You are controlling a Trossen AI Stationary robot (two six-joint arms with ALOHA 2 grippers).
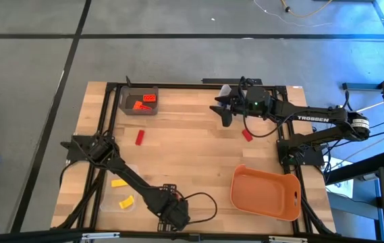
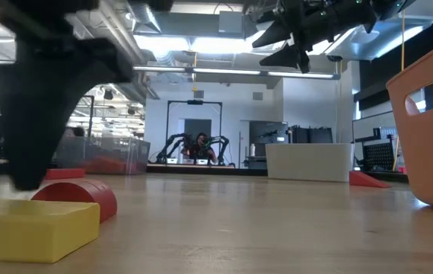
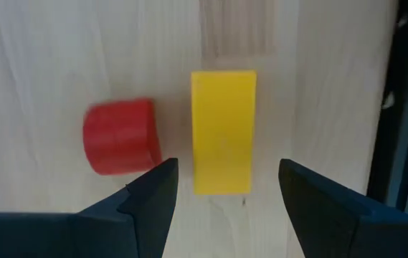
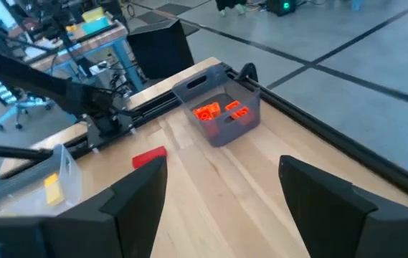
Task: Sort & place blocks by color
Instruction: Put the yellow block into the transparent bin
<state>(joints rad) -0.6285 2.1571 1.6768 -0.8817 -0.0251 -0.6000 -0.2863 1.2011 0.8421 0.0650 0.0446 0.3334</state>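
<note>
My left gripper [image 3: 229,192] is open near the table's near edge [image 1: 175,217], pointing down. Its fingers stand on either side of a yellow block [image 3: 223,131] that lies flat on the wood, without touching it. A short red rounded block [image 3: 120,135] lies just beside that block; both also show in the low view, yellow [image 2: 35,227] and red [image 2: 79,198]. My right gripper [image 4: 221,193] is open and held high over the far middle of the table [image 1: 221,109]. Two more red blocks lie on the wood, one [image 1: 140,138] left of centre and one [image 1: 247,135] below the right gripper.
A grey bin [image 1: 125,108] at the far left holds red and orange blocks [image 1: 143,102]. A clear bin [image 1: 105,201] at the near left holds yellow blocks [image 1: 125,201]. An orange tray [image 1: 264,196] sits at the near right. Bare wood lies in the middle.
</note>
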